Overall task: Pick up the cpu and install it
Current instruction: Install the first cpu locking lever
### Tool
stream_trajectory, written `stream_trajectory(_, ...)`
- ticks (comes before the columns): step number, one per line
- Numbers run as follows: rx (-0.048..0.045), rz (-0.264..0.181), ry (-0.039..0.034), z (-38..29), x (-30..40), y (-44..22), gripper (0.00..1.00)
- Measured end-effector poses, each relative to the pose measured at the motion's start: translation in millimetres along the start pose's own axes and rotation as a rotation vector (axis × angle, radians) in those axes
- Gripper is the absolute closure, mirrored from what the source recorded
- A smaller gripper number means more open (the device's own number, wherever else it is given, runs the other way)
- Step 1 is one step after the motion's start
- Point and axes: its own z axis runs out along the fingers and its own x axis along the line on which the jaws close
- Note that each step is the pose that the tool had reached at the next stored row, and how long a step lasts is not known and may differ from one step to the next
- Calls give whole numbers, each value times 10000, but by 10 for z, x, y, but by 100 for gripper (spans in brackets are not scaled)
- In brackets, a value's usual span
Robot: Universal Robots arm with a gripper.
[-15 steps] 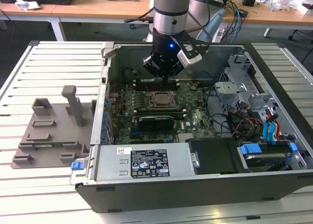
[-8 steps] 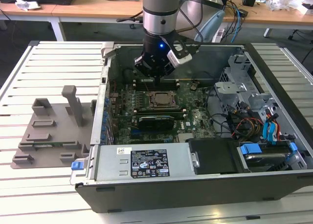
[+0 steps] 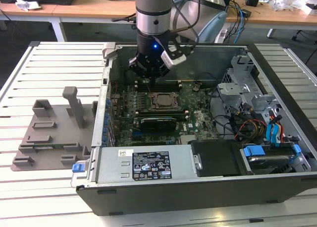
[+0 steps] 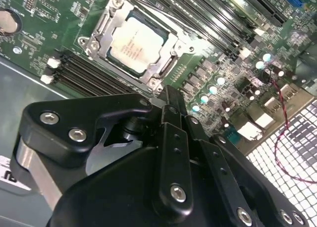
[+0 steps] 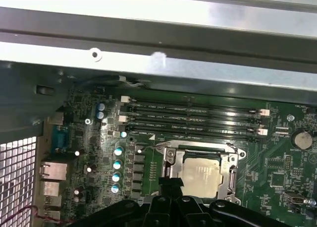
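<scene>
- The gripper [image 4: 168, 95] is hanging just above the motherboard [image 4: 233, 73] inside an open computer case [image 3: 198, 187], seen close up in the second wrist view as black linkages meeting in a narrow tip. The jaws are closed; nothing appears to be held between them.
- Just beyond that tip, the cpu [image 4: 136, 44] is lying flat in its socket [image 4: 94, 46], its pale silver top facing up and the metal frame surrounding it. In the first wrist view the cpu [image 5: 202, 173] is showing just past the jaws.
- Judging by its look, the cpu is light, stiff and smooth-topped, likely fragile underneath; holding it by two opposite edges seems safest.
- Farther on, memory slots [image 5: 193, 119] are running alongside the socket.
- In the exterior view, a grey tray [image 3: 52, 133] is sitting on the slatted surface [image 3: 29, 197], to the view's left of the case.
</scene>
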Motion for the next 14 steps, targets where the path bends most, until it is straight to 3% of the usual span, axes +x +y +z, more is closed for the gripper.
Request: stream_trajectory(14,0,1,0,0,209,19,89)
